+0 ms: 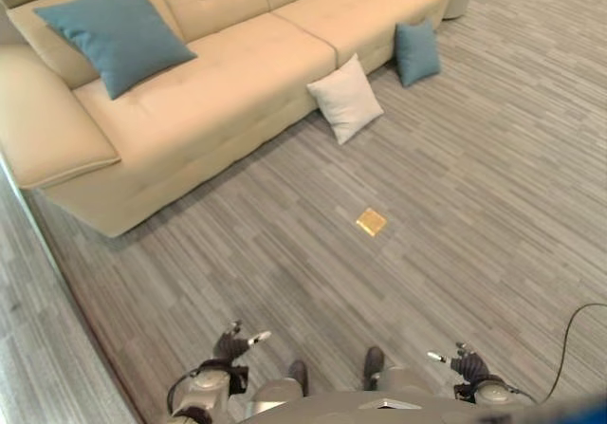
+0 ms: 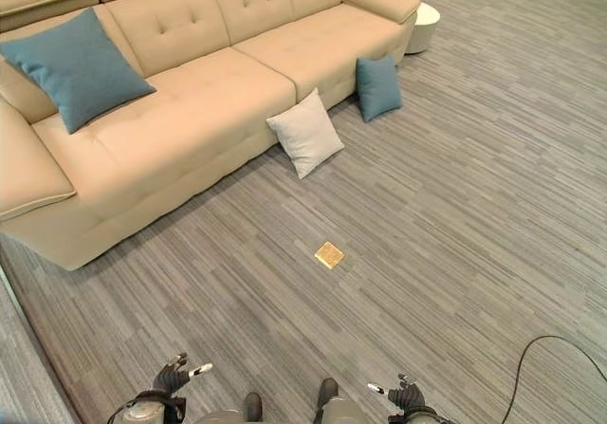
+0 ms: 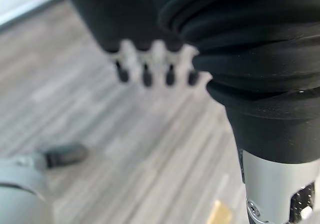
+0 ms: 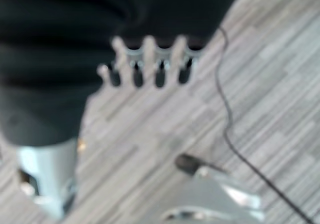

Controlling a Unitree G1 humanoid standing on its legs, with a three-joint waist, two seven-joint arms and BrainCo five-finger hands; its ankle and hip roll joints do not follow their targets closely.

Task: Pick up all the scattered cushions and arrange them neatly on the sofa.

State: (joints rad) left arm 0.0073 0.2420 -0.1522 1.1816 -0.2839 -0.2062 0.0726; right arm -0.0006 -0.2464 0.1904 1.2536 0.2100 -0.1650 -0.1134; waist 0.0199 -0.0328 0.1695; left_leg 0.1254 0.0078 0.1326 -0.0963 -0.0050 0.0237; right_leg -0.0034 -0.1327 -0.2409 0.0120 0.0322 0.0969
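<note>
Both hands, left hand (image 1: 230,346) and right hand (image 1: 462,359), hang low with relaxed fingers, grasping nothing. White square fabric cushion (image 2: 304,132) and small teal cushion (image 2: 378,86) lean against beige tufted sofa (image 2: 180,101); large teal cushion (image 2: 74,66) already seated. Approach step; next, walk to the white cushion.

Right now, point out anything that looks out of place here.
Two cushions are on the floor, leaning against the sofa front: a white cushion and a small teal cushion. A small yellow square lies alone on the carpet. The large teal cushion sits on the seat.
</note>
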